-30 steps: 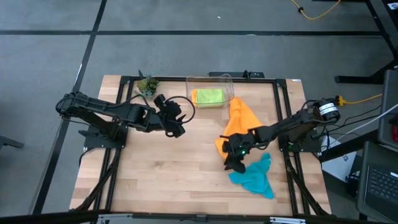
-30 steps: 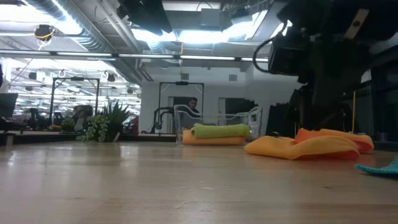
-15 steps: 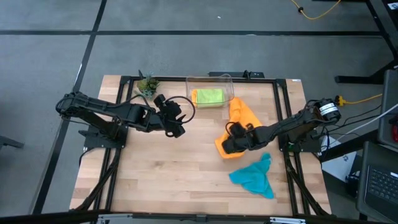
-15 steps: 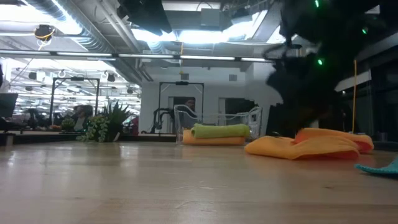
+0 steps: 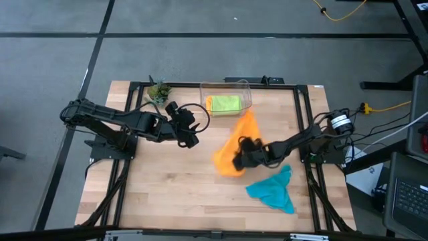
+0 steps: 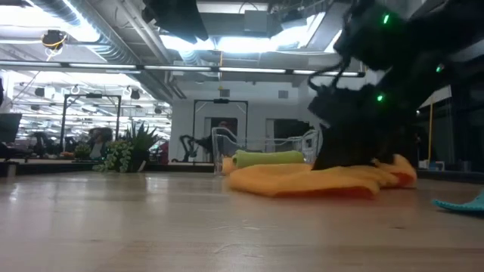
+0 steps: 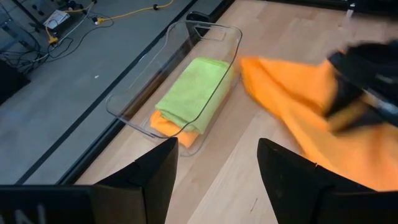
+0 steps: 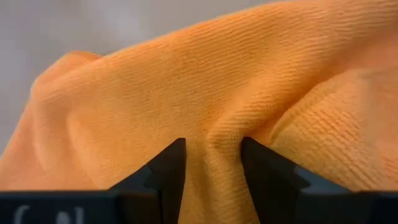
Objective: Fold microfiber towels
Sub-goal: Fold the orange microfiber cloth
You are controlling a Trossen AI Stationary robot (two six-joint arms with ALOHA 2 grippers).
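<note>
A loose orange towel (image 5: 231, 148) lies crumpled on the table at centre right; it also shows in the low view (image 6: 302, 181) and the left wrist view (image 7: 311, 106). My right gripper (image 5: 242, 155) is part open on it. A teal towel (image 5: 273, 189) lies bunched near the front right. A folded lime green towel (image 5: 224, 104) rests on a folded orange one (image 7: 163, 123) inside the clear bin (image 5: 225, 86). My left gripper (image 5: 189, 137) hovers open and empty left of centre. My right gripper presses on the orange towel (image 8: 211, 152) with its two fingers apart, near the cloth's middle. The cloth bulges up past the fingertips. The rest of the towel lies slack on the table (image 6: 249, 181).
A small potted plant (image 5: 158, 90) stands at the far left by the bin. The black frame rails (image 5: 134, 87) border the table. Bare wood (image 5: 174, 187) lies at the front left and centre.
My right gripper has gone from the teal towel down and toward the far edge onto the orange towel, pressed on it, and dragged it toward the table's left. The towel has slid along the table and its left part now reaches farther left.
</note>
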